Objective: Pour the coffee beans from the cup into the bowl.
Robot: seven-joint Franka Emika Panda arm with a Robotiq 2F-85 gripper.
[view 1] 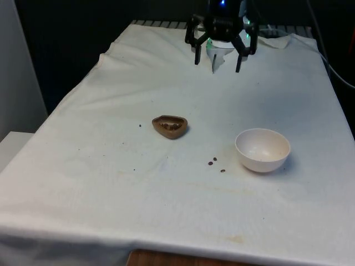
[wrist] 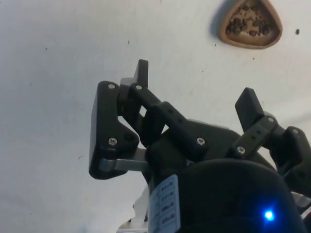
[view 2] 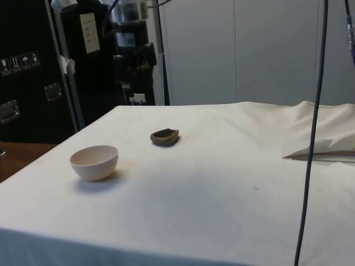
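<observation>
Gripper: the black two-finger gripper [view 1: 218, 61] hangs in the air over the far end of the table, at about 12 o'clock from the cup in the front view; its fingers are spread wide apart and nothing is between them. In the wrist view the gripper [wrist: 194, 90] shows the same wide gap, with bare cloth beneath it.

Fingers: both fingertips [view 1: 196, 59] point down and are clear of the cloth.

Cup: a small brown cup [view 1: 170, 126] with a rounded three-cornered rim sits upright on the cloth near the table's middle, well apart from the gripper. It also shows in the side view [view 2: 165, 136] and the wrist view [wrist: 250, 25].

Coffee beans: dark coffee beans [wrist: 248, 24] lie inside the cup, a shallow layer over its floor.

Bowl: a white bowl [view 1: 262, 149] stands upright at about 4 o'clock from the cup in the front view, near it but not touching. In the side view the bowl [view 2: 94, 162] sits at about 8 o'clock from the cup.

Spilled beans: a few loose spilled beans [view 1: 213, 162] lie on the cloth between the cup and the bowl, closer to the bowl.

Table: the white cloth [view 1: 111, 188] covers the table, creased and faintly stained toward the near edge.
</observation>
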